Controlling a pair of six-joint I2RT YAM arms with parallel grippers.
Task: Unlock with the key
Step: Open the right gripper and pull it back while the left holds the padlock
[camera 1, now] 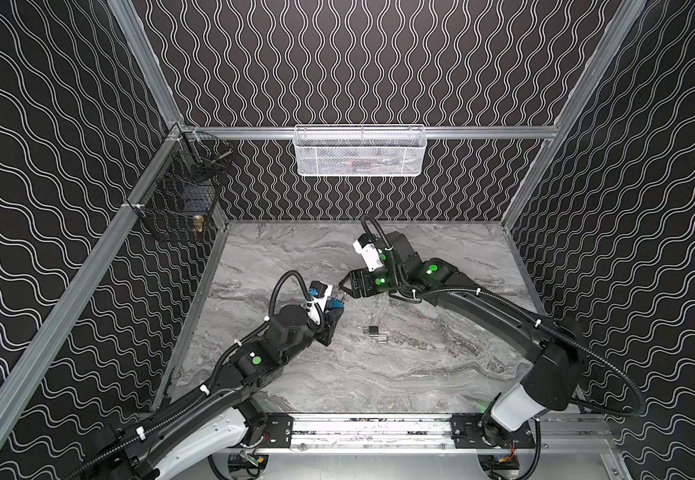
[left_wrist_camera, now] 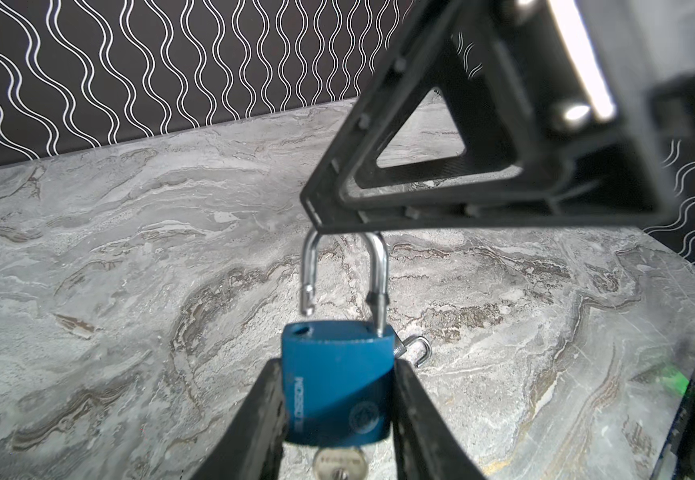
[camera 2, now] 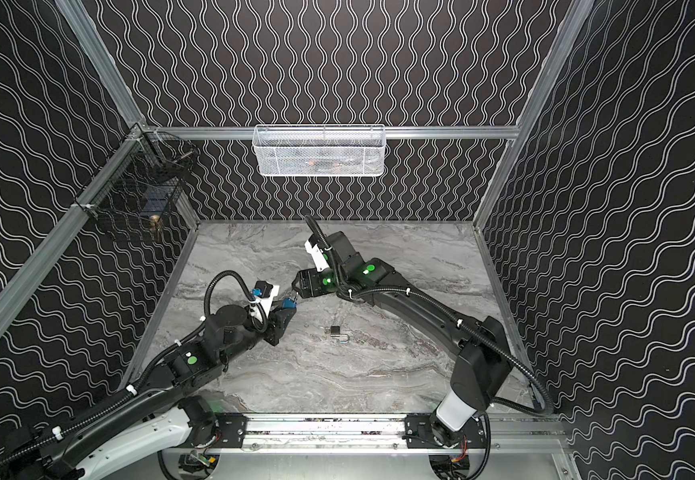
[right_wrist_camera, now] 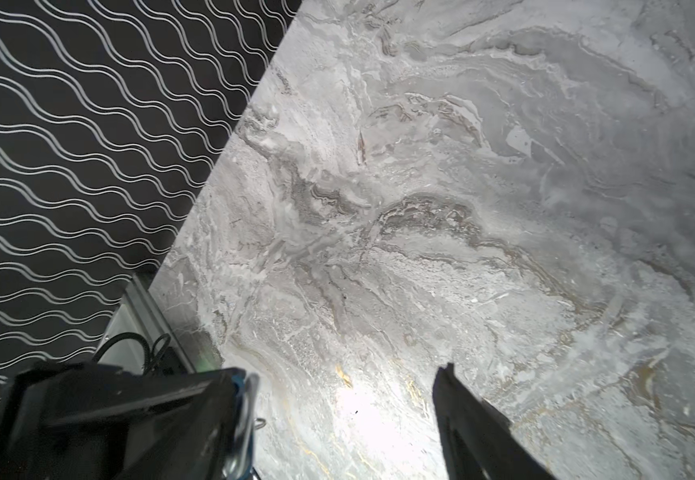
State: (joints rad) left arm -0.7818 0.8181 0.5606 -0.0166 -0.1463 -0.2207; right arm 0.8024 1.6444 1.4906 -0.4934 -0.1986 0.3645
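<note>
A: Top views: whereabouts of the lock?
B: Blue padlock (camera 1: 333, 304) held clear of the worktop (camera 1: 441, 357), near its middle, clamped across the body by the left gripper (camera 1: 336, 309). Right gripper (camera 1: 344, 290) nose to nose with it, at the lock's far end. Second, grey padlock (camera 1: 375, 333) lying loose on the worktop nearby.
A: Left wrist view?
B: Jaws clenched on the blue body; key (left_wrist_camera: 339, 467) seated in the underside; shackle (left_wrist_camera: 379, 266) sprung, short leg out of its hole. One right finger (left_wrist_camera: 441, 217) hiding the crown.
A: Right wrist view?
B: Jaws spread, grasping nothing; shackle edge just beside one finger.
A: Step in hand?
B: Probably the last: lock apparently open already. Next, back the right jaws off without snagging the shackle, then lower the padlock gently, keeping the key seated.
</note>
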